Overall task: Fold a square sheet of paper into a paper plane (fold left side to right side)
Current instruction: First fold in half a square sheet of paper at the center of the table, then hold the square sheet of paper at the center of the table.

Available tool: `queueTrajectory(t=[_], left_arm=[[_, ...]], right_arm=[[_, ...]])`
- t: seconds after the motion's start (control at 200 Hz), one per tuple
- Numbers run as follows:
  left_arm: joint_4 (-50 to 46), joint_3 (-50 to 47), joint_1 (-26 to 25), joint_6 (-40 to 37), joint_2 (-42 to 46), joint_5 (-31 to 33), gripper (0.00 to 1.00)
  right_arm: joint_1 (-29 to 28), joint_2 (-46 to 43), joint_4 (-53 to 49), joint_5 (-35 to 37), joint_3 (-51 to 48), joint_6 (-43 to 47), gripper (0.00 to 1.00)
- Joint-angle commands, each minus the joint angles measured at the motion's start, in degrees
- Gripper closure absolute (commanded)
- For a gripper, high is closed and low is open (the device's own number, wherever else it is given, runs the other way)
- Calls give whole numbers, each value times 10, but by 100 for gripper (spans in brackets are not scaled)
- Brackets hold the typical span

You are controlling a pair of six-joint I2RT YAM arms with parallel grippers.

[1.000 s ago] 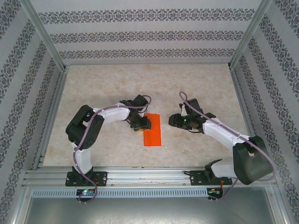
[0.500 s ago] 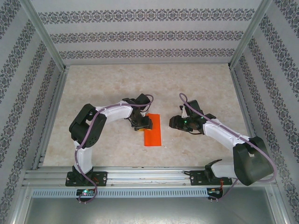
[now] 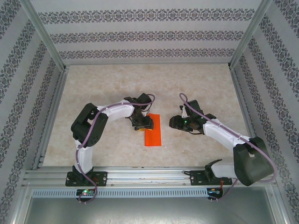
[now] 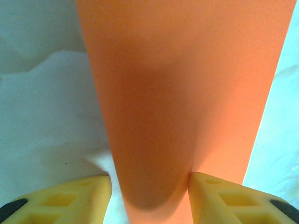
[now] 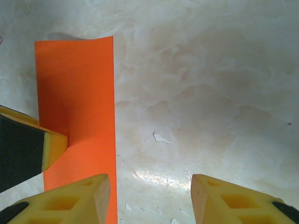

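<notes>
The square sheet of paper (image 3: 153, 130) lies flat on the table as a narrow orange rectangle, long side running away from the arms. A paper plane is out of view. My left gripper (image 3: 143, 122) is low over the paper's far left part. In the left wrist view the orange strip (image 4: 187, 93) runs between the yellow fingers (image 4: 65, 198) of the left gripper (image 4: 149, 186). There is a gap of table on the left side, and the jaws are open. My right gripper (image 3: 175, 122) hovers just right of the paper, open. In its wrist view the right gripper (image 5: 149, 184) is over bare table beside the paper (image 5: 79, 93).
The table is pale marbled stone (image 3: 112, 88) with small chips (image 5: 161, 138), fenced by aluminium rails (image 3: 51, 116) and patterned walls. A finger of the left gripper (image 5: 51, 144) rests on the paper in the right wrist view. Free room lies behind and to both sides.
The left gripper's jaws have widened a little and its arm has shifted slightly to the right. The paper and the right arm have stayed where they were.
</notes>
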State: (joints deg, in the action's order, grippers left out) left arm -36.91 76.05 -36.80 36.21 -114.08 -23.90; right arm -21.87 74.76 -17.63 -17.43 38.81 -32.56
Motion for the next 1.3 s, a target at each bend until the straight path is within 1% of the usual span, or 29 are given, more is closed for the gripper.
queueTrajectory(t=[0.0, 0.35, 0.645, 0.734, 0.834, 0.869, 0.929, 1.014, 1.119, 1.299], left_arm=[[47, -21, -42, -12, -72, -38, 50], [46, -20, -42, -6, -77, -38, 50], [50, -26, -42, 1, -77, -36, 50], [49, -25, -42, 0, -77, -36, 50], [49, -25, -43, 1, -77, -36, 50], [50, -25, -43, 1, -77, -36, 50], [50, -25, -42, 2, -77, -36, 50], [49, -26, -43, 2, -77, -36, 50], [50, -26, -42, 3, -78, -36, 50], [51, -26, -43, 4, -78, -36, 50]], right_arm=[[3, -1, -9, -12, -7, 12, 51], [1, 3, -11, -25, 1, 13, 51], [-18, 31, 15, -65, 9, -4, 53], [-27, 52, 48, -103, 8, -23, 59], [-38, 80, 118, -154, 0, -60, 72], [-43, 93, 143, -167, -1, -74, 78], [-51, 113, 160, -170, 3, -84, 87], [-63, 139, 167, -163, 14, -87, 94], [-75, 169, 175, -161, 26, -88, 99], [-89, 205, 179, -155, 38, -88, 99]])
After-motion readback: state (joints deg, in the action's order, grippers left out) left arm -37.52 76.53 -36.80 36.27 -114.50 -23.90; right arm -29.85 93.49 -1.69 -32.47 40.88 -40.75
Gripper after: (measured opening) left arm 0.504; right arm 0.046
